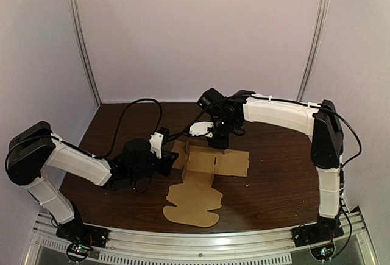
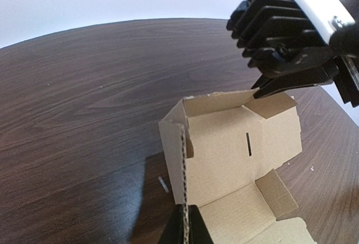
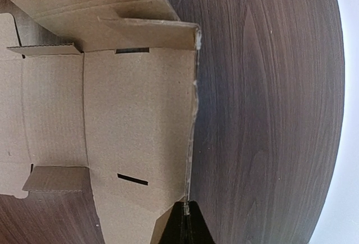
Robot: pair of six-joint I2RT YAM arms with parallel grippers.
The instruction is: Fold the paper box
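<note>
The paper box (image 1: 195,201) sits mid-tabletop (image 1: 274,180), partly formed, and by the look of it the fold is somewhere short of halfway. The left wall (image 2: 171,143) and the far wall (image 2: 224,137) stand roughly upright and meet at a corner, with small tabs bent inward beside them. The right side panel (image 1: 234,162) lies flat on the wood, and the long lid panel (image 1: 190,207) with its rounded flaps lies flat toward the near edge. The slots in the cardboard are empty. So raising the right side, tucking the tabs and closing the lid appear to be left.

The left end effector (image 2: 185,227) is pinched narrow on the top edge of the left wall, gripping it from the left. The right end effector (image 3: 186,221) is likewise clamped on the far wall's upper edge, reaching in from the far right, directly above the box's far corner.
</note>
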